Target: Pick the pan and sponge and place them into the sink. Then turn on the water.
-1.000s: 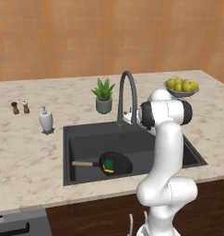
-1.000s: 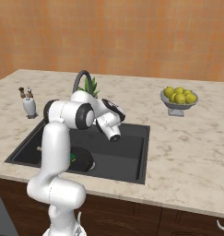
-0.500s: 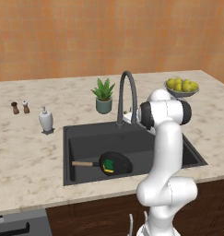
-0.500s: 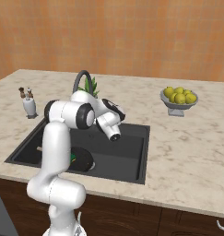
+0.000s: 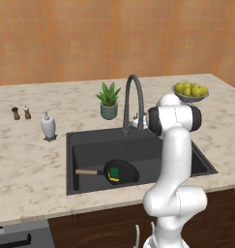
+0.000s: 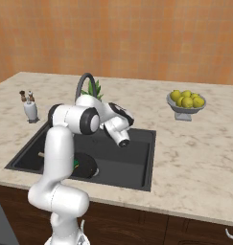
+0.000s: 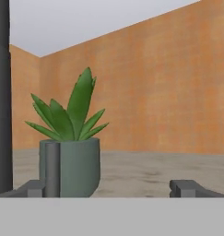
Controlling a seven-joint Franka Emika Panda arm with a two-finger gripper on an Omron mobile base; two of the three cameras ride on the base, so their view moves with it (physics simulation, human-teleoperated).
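The sink (image 5: 80, 145) lies below the gripper (image 7: 111, 189). The pan (image 5: 123, 172) rests inside it, the sponge (image 5: 114, 174) on top. The arm has moved slightly lately: the fingers stay spread and empty beside the faucet (image 5: 134, 94), probably lining up on its handle; no water runs.

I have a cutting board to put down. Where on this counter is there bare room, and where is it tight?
Bare marble lies left of the soap dispenser, and between the sink and the fruit bowl. It is tight behind the sink, around the faucet and potted plant.
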